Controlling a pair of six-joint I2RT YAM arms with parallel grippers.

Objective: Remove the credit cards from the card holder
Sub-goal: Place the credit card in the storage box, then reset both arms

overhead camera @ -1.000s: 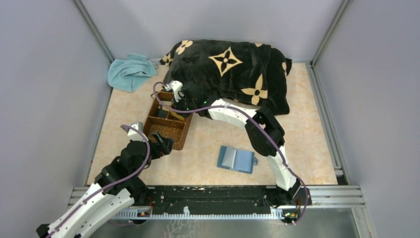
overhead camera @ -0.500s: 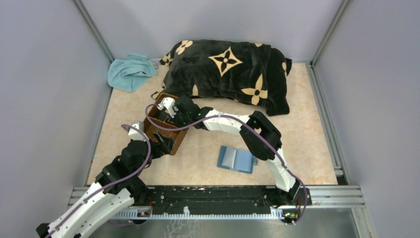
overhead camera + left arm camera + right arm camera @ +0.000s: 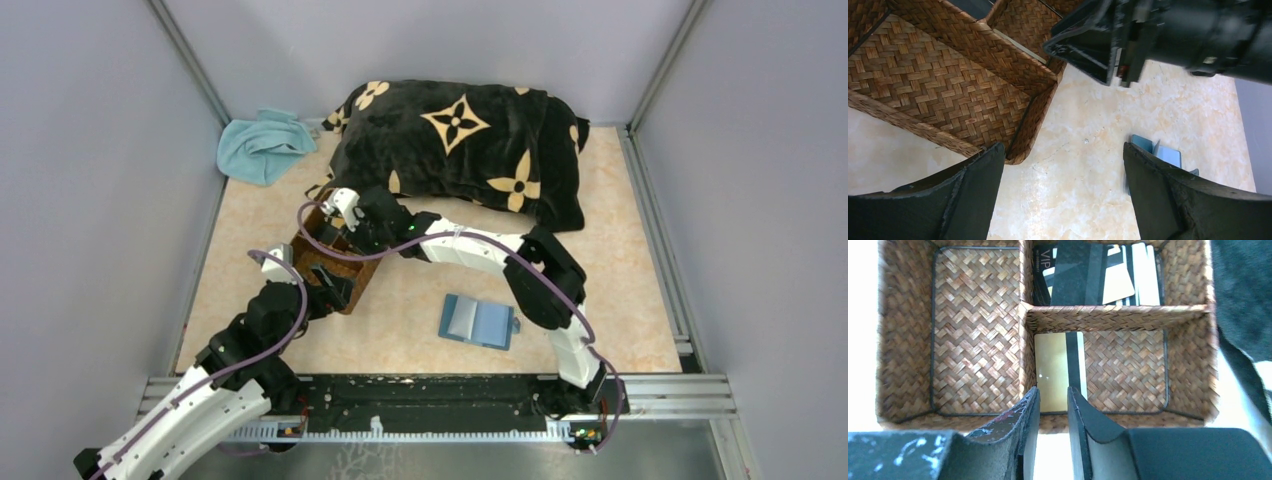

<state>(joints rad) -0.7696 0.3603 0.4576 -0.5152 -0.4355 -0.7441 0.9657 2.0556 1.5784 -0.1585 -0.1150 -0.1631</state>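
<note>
Woven tray (image 3: 1108,312) holds cards (image 3: 1083,275), one gold, under the barely parted right gripper (image 3: 1052,395); left gripper (image 3: 1063,150) spread wide at its corner; card holder (image 3: 478,321) lies open on table (image 3: 620,300), well apart.

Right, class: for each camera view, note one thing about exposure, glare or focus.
Top external view: soft light; the black blanket shows little texture. Left wrist view: the woven tray is crisp, the fingers of the left gripper dark and soft. Right wrist view: the table is blown out white, the gold card washed pale.
</note>
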